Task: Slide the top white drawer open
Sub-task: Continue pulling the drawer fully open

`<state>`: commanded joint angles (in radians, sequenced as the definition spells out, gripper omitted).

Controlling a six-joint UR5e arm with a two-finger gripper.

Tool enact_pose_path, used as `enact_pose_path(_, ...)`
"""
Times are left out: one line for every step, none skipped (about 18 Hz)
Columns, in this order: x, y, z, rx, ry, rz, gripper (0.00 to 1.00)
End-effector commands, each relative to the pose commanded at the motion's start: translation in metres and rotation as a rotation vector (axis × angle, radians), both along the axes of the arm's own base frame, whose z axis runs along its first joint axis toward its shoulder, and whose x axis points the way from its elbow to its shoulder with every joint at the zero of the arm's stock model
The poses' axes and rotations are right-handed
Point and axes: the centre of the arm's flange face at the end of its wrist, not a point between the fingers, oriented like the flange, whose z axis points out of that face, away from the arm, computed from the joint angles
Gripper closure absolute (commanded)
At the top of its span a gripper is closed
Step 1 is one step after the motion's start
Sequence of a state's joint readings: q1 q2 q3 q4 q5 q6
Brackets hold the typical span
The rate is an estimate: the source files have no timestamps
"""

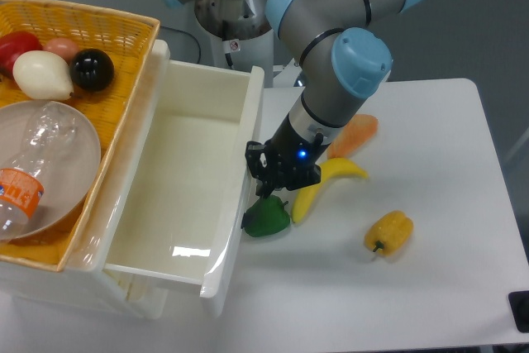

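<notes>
Camera view | top white drawer (pixel 178 183) pulled well out at left, interior showing; end effector (pixel 263 178) at its front (handle hidden), grip cannot be told | task looks nearly done; release left

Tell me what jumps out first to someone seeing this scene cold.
The top white drawer stands wide open and empty at centre, the arm's claw at its front edge. Left of it, a yellow wicker basket holds a clear plastic bottle. On the table to the right lie a green pepper, banana and yellow pepper.
</notes>
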<state>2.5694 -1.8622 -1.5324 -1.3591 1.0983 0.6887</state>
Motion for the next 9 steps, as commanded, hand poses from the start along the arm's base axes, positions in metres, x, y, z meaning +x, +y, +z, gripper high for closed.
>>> enact_pose_path(-0.0013,-0.0012,-0.0001,0.001,-0.001,0.000,0.82)
enact_pose_path(-0.0030,-0.0023,0.0006,0.003,0.001,0.002,0.82)
enact_pose_path(-0.0037,-0.0029,0.0006,0.003,0.001,0.004,0.82)
enact_pose_path(-0.0037,-0.0029,0.0006,0.004,0.003,0.000,0.82)
enact_pose_path(-0.0058,-0.0048,0.0006,0.006,0.005,-0.001,0.82)
enact_pose_path(-0.0065,-0.0053,0.0007,0.007,0.005,-0.001,0.82)
enact_pose_path(-0.0065,-0.0054,0.0007,0.008,0.005,-0.002,0.82)
enact_pose_path(-0.0072,-0.0060,0.0007,0.008,0.005,-0.001,0.82)
enact_pose_path(-0.0072,-0.0060,0.0007,0.008,0.005,-0.001,0.82)
